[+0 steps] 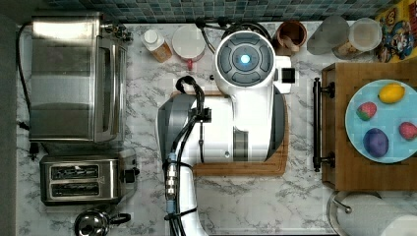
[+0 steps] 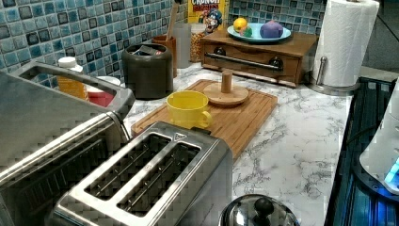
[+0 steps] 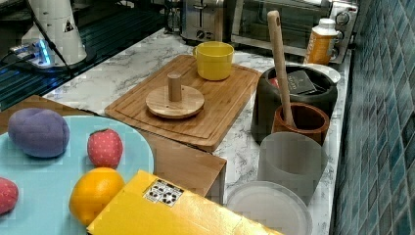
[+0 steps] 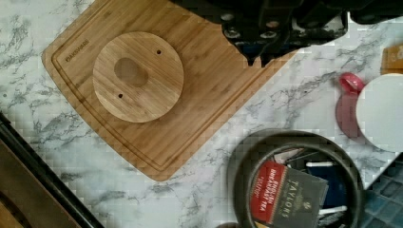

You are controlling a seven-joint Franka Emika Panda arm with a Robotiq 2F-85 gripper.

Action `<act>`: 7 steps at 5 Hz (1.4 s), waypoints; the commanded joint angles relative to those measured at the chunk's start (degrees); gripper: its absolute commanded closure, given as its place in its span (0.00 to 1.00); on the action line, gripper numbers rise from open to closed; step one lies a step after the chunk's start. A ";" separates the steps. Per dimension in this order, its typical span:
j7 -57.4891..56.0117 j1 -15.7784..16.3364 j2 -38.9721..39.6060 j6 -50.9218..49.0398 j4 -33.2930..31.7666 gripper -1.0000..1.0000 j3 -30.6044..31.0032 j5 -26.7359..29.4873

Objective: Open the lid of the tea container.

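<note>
Marble-patterned worktop (image 2: 301, 141) carries everything, with the white arm (image 1: 236, 113) spread across the middle of the top view and covering much of what lies under it; the toaster oven (image 1: 74, 78) and the toaster (image 1: 81, 179) sit along the top view's left, out of the working area. Next in size is the bamboo cutting board (image 3: 220, 103), which serves as a landing spot; on it rests the round wooden lid (image 3: 174, 100), knob up, lying flat and well apart from the tin, beside the yellow mug (image 3: 214, 59). I judge this lid to belong to the tea container, so the opening looks already done and the disc has simply been parked where it cannot roll.

The tea container (image 3: 298, 98) stands on the marble just off the board's far corner, near the tiled wall, just beside the brown wooden cup (image 3: 301, 120) with its long spoon; its mouth is open, and the wrist view shows the tea packets (image 4: 285, 192) inside, a red one and a dark one side by side. The red vessel (image 4: 375, 111) with a white top stands near it.

The claw (image 4: 259, 59) hangs above the board's edge, between lid and tin, holding nothing; its dark tips appear close together, though the wrist view crops them and I would not swear to a full closure.
</note>
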 commanded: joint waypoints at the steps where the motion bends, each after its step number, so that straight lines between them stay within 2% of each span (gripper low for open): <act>1: -0.59 -4.20 -5.95 2.45 -12.20 0.00 -3.31 1.26; 4: -0.69 -4.40 -6.80 6.31 -19.61 0.00 -5.98 0.73; 7: -3.93 -6.41 -5.32 18.74 -28.60 0.00 -5.35 3.74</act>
